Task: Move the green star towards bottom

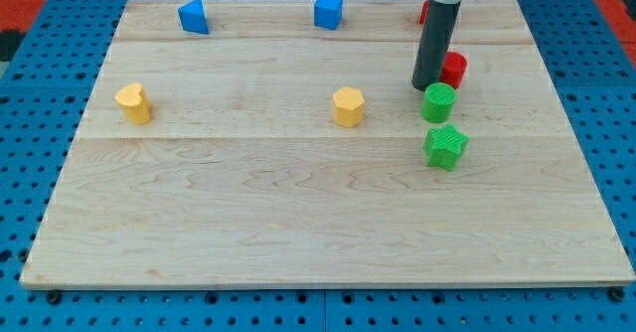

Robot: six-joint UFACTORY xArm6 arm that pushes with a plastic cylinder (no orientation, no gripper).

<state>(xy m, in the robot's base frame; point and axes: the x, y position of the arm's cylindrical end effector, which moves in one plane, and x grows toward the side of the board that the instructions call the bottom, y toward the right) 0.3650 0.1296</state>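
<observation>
Nearest the view's bottom on the wooden bench (pixel 298 223) sits the green star (pixel 446 146), right of centre and well short of the bottom edge. Just above it, close but apart, stands a green cylinder (pixel 438 102). Further left at about that depth are a yellow hexagonal block (pixel 349 106) near the middle and another yellow block (pixel 133 102) by the left edge. My tip (pixel 428 85) rests just above the green cylinder, at its upper left, beside a red cylinder (pixel 454 70) on its right. I carry no gripper, only the rod. Farthest back lie two blue blocks (pixel 194 17) (pixel 328 10) and a red block (pixel 424 13) half hidden behind my rod.
</observation>
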